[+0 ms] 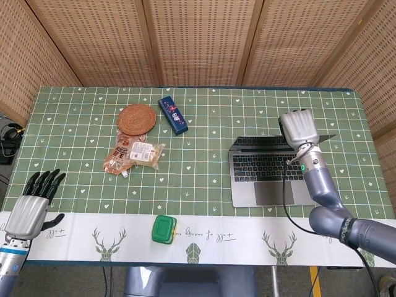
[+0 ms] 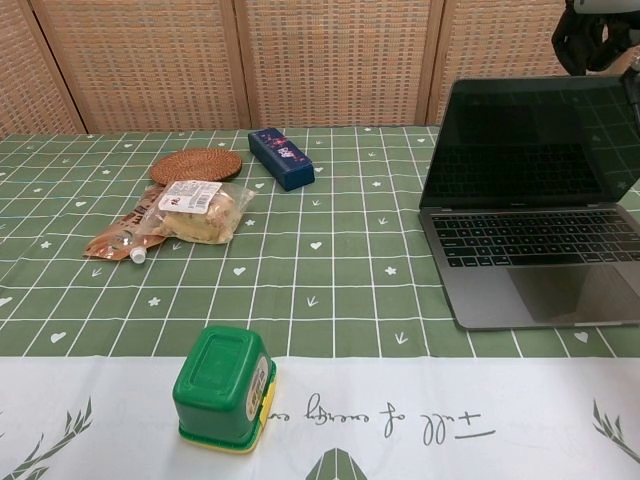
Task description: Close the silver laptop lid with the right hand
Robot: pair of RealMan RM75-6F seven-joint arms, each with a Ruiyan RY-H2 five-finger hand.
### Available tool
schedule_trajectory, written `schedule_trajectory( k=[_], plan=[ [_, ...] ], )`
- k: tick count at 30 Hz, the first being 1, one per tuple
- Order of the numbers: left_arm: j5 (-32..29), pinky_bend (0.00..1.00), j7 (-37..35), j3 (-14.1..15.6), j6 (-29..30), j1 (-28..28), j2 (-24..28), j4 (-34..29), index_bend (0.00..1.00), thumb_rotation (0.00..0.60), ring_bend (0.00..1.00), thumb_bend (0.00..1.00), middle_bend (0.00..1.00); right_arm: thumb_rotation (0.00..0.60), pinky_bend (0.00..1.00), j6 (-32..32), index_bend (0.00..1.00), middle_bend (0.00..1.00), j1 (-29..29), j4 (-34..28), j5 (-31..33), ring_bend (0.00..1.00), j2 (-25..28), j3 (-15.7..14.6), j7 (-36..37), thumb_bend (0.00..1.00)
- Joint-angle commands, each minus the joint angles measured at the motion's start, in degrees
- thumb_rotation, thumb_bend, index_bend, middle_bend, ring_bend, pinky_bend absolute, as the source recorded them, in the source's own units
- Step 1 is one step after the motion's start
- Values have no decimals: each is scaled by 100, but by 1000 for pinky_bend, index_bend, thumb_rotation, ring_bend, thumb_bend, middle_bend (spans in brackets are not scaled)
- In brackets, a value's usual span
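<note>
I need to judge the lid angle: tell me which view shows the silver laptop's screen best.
The chest view: the silver laptop's dark screen faces the camera, tilted forward. In the head view the lid is edge-on, partly hidden by the right robot hand.

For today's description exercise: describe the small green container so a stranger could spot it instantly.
Start at the green checked tablecloth and go to its white deer-print border at the near edge. The small green container sits alone there, left of the laptop; unlike the things further back, it is solid green with a yellow base.
</note>
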Motion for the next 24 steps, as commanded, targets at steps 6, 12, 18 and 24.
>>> schedule_trajectory(
  k=[6,12,18,24],
  plan=[
    [96,0,-38,48,40,19,42,-41,0,600,0,198,0,600,475,241,687,606,86,-713,571,483,300,-171,-433,1000],
    [181,0,-18,91,56,27,54,-68,0,600,0,199,0,600,477,355,691,609,101,-1059,758,485,421,-261,-512,1000],
    [257,0,19,125,84,39,61,-95,0,600,0,199,0,600,477,394,693,609,69,-1243,760,485,478,-360,-477,1000],
    [326,0,28,143,139,60,73,-122,0,600,0,198,0,600,478,466,693,609,26,-1387,673,485,500,-469,-437,1000]
  ],
)
